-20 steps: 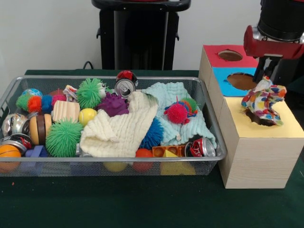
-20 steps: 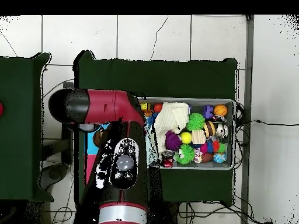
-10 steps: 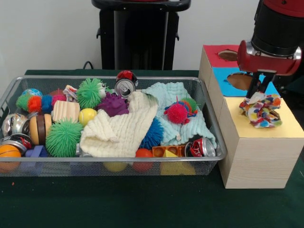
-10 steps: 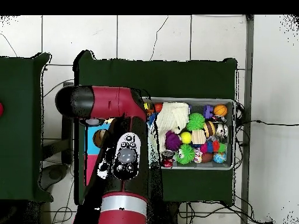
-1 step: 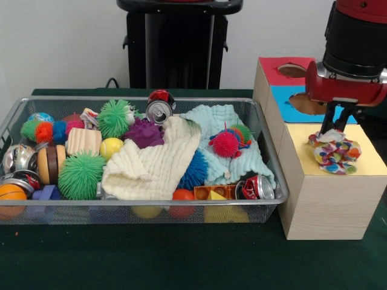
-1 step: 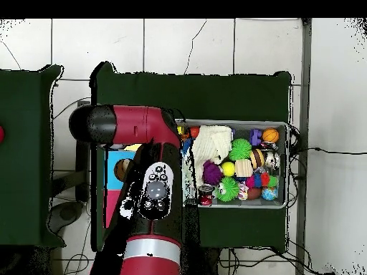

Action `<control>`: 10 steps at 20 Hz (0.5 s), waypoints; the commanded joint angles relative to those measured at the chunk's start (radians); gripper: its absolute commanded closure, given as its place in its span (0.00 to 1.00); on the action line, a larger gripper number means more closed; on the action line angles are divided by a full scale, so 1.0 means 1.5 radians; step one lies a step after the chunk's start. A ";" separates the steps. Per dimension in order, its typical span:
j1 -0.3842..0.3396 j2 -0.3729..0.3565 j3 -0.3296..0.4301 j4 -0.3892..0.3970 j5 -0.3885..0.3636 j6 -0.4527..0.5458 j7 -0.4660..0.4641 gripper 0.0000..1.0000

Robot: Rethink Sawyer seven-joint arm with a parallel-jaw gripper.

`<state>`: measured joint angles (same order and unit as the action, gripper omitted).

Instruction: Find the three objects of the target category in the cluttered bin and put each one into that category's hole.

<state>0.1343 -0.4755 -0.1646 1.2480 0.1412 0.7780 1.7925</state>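
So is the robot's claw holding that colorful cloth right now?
Gripper: right on top of the colorful cloth bunched on the yellow box top; whether it is gripping or open cannot be told.

A dark green table (image 5: 181,260) carries it all: the wire mesh bin (image 5: 139,208) sits on it, the wooden box (image 5: 326,202) just beside, at the bin's right end.

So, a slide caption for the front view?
Pincer pushing multicoloured patterned cloth into the wooden box's yellow section, beside the cluttered wire-mesh bin.
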 commanded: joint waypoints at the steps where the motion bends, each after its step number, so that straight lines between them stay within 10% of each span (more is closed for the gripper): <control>1: -0.018 0.031 0.038 0.016 0.037 -0.046 0.162 1.00; 10: -0.028 0.023 0.049 0.025 0.069 -0.007 0.141 1.00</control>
<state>0.1289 -0.4754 -0.1646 1.2480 0.2000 0.7645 1.7925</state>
